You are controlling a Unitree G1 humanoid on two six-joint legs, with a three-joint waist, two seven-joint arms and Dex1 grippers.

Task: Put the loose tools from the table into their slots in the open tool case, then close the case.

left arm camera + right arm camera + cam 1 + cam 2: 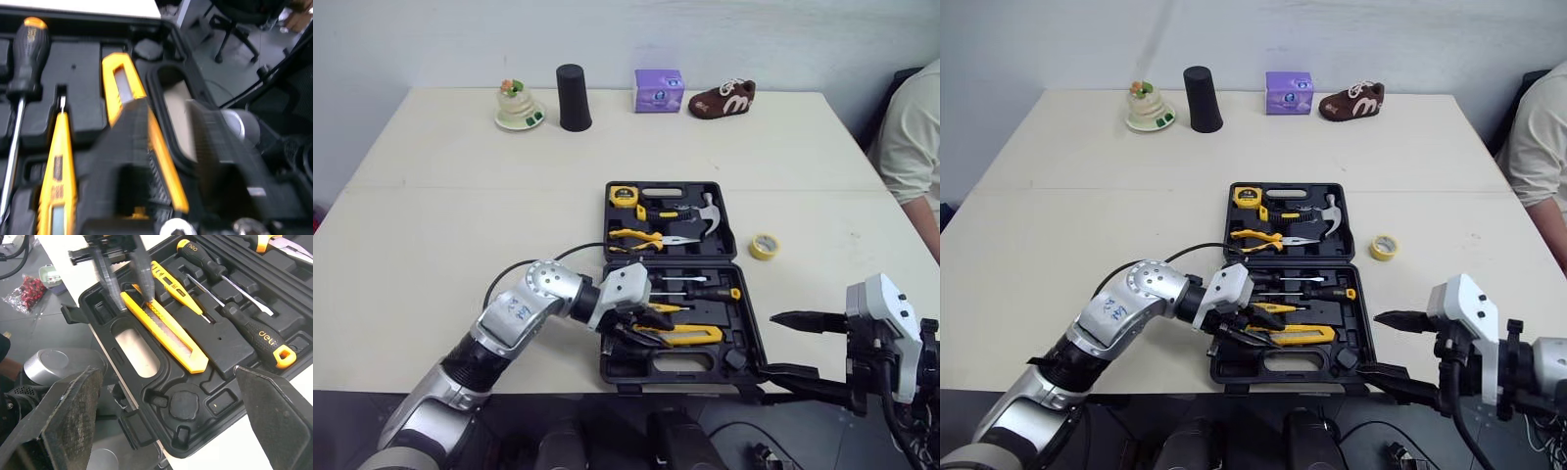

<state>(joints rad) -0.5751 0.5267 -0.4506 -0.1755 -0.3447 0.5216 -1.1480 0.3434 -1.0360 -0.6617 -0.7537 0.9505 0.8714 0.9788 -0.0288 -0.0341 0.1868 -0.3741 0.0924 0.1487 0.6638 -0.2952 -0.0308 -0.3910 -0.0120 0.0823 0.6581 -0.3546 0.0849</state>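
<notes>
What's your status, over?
Left gripper at yellow knife in case. Right gripper open, beside case. Tape roll loose on table, case open.

A wide cream-topped bench [440,245], crossed side to side by a faint seam, meets a plain pale blue-grey wall [431,39] at its far edge. The light is soft and even. Below the near edge lies smooth grey floor [215,81], with what may be a black swivel chair [234,32] on it.

The black screwdriver handle [254,330] reads "deli" in white; the brown shoe [722,99] bears a white "M".
</notes>
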